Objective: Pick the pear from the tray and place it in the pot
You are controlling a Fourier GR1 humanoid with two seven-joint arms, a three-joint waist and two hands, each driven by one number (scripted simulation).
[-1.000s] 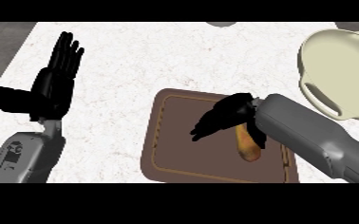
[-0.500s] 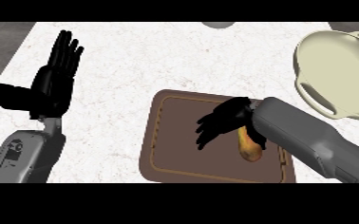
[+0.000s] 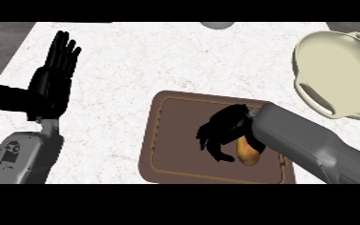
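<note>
A brownish-yellow pear (image 3: 247, 153) lies on the brown tray (image 3: 172, 138) at the lower middle, partly hidden under my right hand. My right hand (image 3: 224, 131) hangs over the pear with its fingers curling down around it. The cream pot (image 3: 330, 74) stands at the right edge, well apart from the tray. My left hand (image 3: 53, 78) rests open at the left, fingers straight and pointing up.
White speckled counter surrounds the tray. A grey rounded object (image 3: 216, 25) pokes in at the top edge. The counter's left edge runs down the upper left corner.
My right hand has shifted down the tray and its fingers have curled further round the pear. The left hand has not moved.
</note>
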